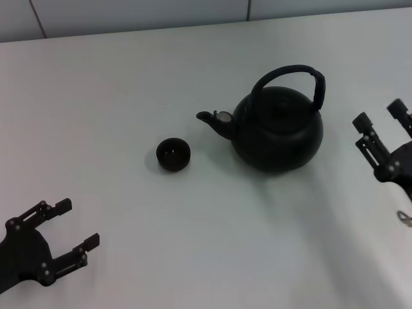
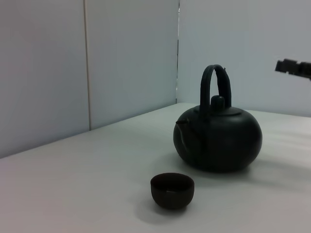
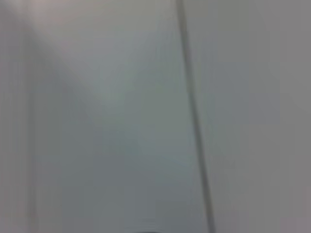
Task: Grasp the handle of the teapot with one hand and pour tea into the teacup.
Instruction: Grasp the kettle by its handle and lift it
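The round black teapot [image 1: 278, 129] [image 2: 218, 138] stands upright on the white table, its spout [image 1: 215, 122] pointing toward the small black teacup [image 1: 173, 154] [image 2: 172, 190] a short way to its left. Its arched handle [image 1: 293, 80] [image 2: 214, 87] rises over the lid. My right gripper [image 1: 380, 122] hovers open just right of the teapot, apart from it, fingers pointing toward the back. My left gripper [image 1: 77, 225] rests open near the front left, well clear of the cup. The right wrist view shows only blank wall.
The white table [image 1: 129, 96] stretches back to a pale panelled wall [image 1: 129, 16] [image 2: 73, 63]. A small metal piece [image 1: 405, 219] shows at the right edge under the right arm.
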You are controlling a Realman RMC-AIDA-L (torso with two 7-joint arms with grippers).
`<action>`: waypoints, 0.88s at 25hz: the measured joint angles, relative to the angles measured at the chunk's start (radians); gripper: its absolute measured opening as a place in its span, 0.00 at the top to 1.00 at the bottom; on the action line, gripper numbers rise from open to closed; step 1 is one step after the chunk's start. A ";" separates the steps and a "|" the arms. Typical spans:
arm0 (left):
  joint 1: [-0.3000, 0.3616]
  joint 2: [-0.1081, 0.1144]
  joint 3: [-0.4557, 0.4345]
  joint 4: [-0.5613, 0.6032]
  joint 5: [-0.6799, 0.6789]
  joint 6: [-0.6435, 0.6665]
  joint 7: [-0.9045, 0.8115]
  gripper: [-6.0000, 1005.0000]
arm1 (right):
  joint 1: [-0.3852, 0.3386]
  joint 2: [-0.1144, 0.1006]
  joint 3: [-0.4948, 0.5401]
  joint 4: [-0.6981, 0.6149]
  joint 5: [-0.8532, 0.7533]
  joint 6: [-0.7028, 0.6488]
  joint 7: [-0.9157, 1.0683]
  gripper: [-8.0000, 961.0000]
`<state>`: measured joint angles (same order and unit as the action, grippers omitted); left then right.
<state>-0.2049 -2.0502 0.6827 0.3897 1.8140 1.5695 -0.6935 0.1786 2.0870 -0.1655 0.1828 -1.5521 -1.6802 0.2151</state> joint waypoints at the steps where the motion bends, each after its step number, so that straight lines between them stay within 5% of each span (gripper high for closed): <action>1: 0.000 0.000 0.000 0.000 0.000 0.000 0.000 0.20 | 0.000 0.000 0.000 0.000 0.000 0.000 0.000 0.40; 5: -0.003 0.001 0.000 0.000 -0.001 0.000 -0.002 0.20 | 0.007 0.002 0.079 0.183 0.047 0.075 -0.189 0.40; 22: -0.004 -0.005 -0.002 0.000 -0.003 0.001 -0.003 0.20 | 0.089 -0.003 0.098 0.167 0.050 0.187 -0.205 0.40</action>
<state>-0.2087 -2.0556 0.6809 0.3896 1.8115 1.5707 -0.6964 0.2673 2.0843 -0.0677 0.3502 -1.5022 -1.4933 0.0100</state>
